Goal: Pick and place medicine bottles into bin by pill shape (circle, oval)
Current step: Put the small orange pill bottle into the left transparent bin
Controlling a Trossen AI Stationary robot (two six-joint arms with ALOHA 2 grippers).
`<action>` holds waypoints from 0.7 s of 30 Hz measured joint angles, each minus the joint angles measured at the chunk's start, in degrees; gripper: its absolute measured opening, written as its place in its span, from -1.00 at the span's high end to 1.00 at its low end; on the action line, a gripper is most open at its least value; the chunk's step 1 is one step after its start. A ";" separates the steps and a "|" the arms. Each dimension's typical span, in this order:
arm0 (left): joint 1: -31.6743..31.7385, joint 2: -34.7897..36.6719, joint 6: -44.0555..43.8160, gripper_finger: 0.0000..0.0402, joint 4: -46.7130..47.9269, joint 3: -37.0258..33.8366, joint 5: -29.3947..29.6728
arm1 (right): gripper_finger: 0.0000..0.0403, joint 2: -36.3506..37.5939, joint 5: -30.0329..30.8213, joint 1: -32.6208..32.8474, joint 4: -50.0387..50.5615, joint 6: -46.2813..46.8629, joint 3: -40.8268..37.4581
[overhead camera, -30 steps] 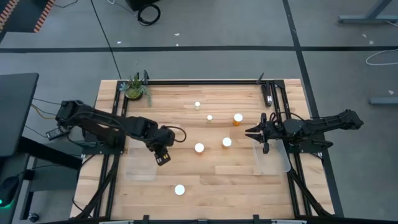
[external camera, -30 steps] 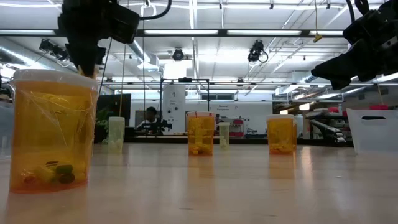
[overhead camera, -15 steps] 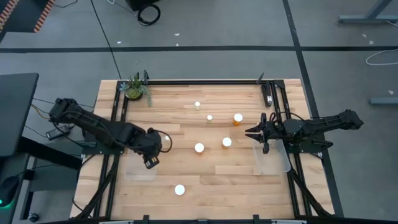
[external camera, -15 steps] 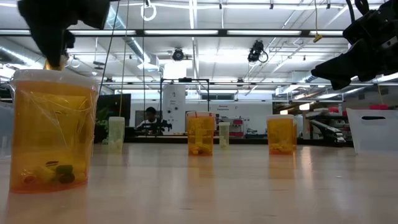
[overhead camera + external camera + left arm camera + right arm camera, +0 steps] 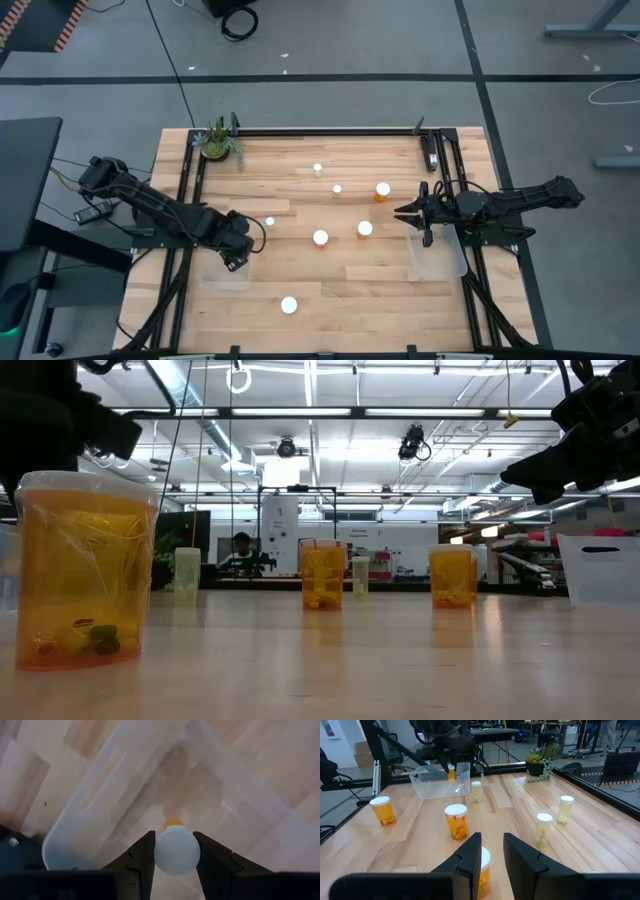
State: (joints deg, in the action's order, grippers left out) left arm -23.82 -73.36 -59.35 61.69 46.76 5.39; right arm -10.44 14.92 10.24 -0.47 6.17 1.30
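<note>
Orange white-capped medicine bottle hangs pinched in the left gripper above the clear plastic bin; right gripper waits, fingers narrow.

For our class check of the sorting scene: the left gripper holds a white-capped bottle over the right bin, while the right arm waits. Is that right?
Not quite. The left gripper holds the bottle over the left bin, not the right one; the left wrist view and high view show this. The right gripper does wait by the right bin.

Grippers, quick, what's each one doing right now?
Left gripper: shut on a bottle over the bin.
Right gripper: empty, fingers slightly apart.
</note>
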 joint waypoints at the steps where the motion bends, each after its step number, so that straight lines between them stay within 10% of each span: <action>1: -0.31 0.00 -0.37 0.36 0.02 -0.51 0.02 | 0.56 0.00 0.00 0.01 0.00 0.00 0.00; 21: -5.04 2.22 -12.86 0.29 3.88 -5.14 5.93 | 0.56 0.00 0.00 0.01 0.00 0.00 0.00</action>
State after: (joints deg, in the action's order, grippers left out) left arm -28.85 -71.15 -72.21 65.57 41.63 11.32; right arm -10.44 14.92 10.25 -0.47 6.17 1.30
